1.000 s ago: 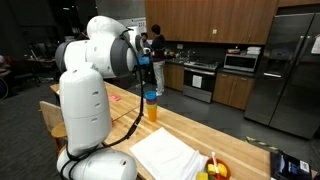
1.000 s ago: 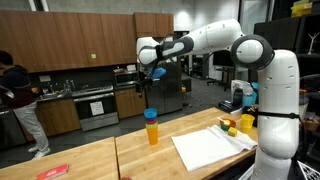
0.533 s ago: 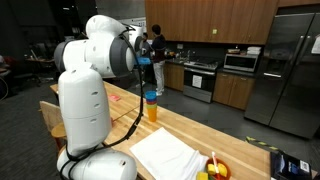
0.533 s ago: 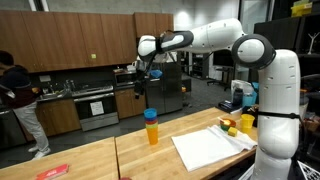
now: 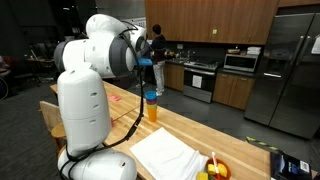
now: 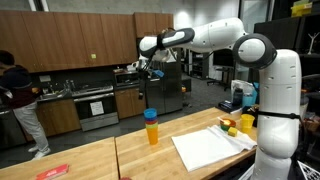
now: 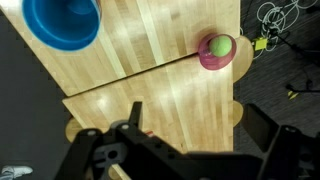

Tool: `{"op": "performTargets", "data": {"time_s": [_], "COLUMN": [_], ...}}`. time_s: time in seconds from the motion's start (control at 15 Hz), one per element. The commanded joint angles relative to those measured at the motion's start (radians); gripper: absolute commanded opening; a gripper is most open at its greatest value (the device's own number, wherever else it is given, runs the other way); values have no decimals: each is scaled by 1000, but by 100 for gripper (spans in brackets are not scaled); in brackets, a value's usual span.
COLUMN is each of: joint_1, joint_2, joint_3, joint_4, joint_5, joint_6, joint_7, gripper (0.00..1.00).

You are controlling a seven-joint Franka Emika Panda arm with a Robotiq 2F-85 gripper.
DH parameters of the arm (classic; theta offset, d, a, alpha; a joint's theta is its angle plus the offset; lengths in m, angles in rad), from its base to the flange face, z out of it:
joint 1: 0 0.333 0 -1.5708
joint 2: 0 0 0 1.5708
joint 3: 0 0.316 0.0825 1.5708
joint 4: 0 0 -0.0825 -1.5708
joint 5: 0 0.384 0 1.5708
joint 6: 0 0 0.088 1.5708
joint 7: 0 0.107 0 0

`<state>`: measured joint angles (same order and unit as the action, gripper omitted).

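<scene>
- In an exterior view: a long wooden surface [image 5: 195,128]. Its edges run off toward the lower right, and bare planks lie open around the cup [image 5: 151,107].
- In an exterior view: the cup is orange with a blue cup stacked on top and stands upright close to a long edge. A white sheet [image 5: 165,155] lies well apart from it, nearer my base, with small yellow and red items [image 5: 213,170] just beside the sheet.
- In an exterior view: my tool [image 5: 150,62] hangs high over the cup, clear of it. My arm's white links crowd the foreground, and from here I cannot tell how the jaws stand.
- In an exterior view: the surface [image 6: 95,155] carries the cup [image 6: 151,127] upright by its far edge. The white sheet [image 6: 210,148] is off to one side and a flat red item [image 6: 52,171] is well apart near a corner.
- In an exterior view: my arm reaches out roughly level from the shoulder, with the wrist turned down. The tool [image 6: 139,68] is well above the cup, with open air between them.
- Wrist view, looking straight down: my tool [image 7: 178,135] has its jaws spread wide and nothing between them.
- Wrist view: the cup [image 7: 62,22] sits at the upper corner, with its open blue top over the surface's [image 7: 170,60] edge line.
- Wrist view: a pink dish [image 7: 205,55] holding a green ball [image 7: 221,45] sits at another edge. Beyond it are dark floor and cables [image 7: 268,18].
</scene>
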<state>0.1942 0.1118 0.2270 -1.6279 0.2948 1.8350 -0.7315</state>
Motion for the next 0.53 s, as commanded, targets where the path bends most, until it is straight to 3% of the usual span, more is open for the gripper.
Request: {"op": "performTargets", "data": {"time_s": [0.0, 0.47], "joint_1": [-1, 36], "joint_2": [2, 68], "joint_3": [2, 38], "joint_4": [4, 41], "joint_5": [-1, -27], "joint_6": [-3, -27], "joint_7": [0, -17], "gripper": [100, 100]}}
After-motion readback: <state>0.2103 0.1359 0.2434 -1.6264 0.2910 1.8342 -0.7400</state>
